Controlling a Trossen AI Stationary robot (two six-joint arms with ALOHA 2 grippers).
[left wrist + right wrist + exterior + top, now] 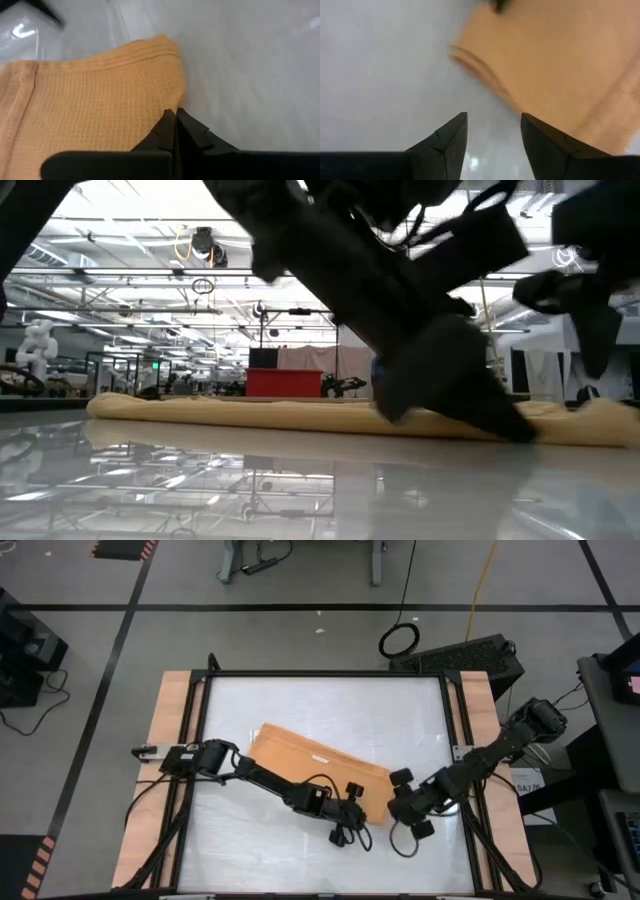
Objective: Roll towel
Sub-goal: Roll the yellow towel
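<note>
I see the towel (318,773) lying flat mid-table (300,705); my left gripper (175,116) is closed at its near edge, right gripper (494,131) parted just beside its corner, holding nothing

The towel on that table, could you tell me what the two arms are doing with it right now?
The orange-tan towel lies flat and unrolled on the white table. The left gripper is shut at the towel's near edge, apparently pinching it. The right gripper hovers open beside the towel's right end, holding nothing.
</note>
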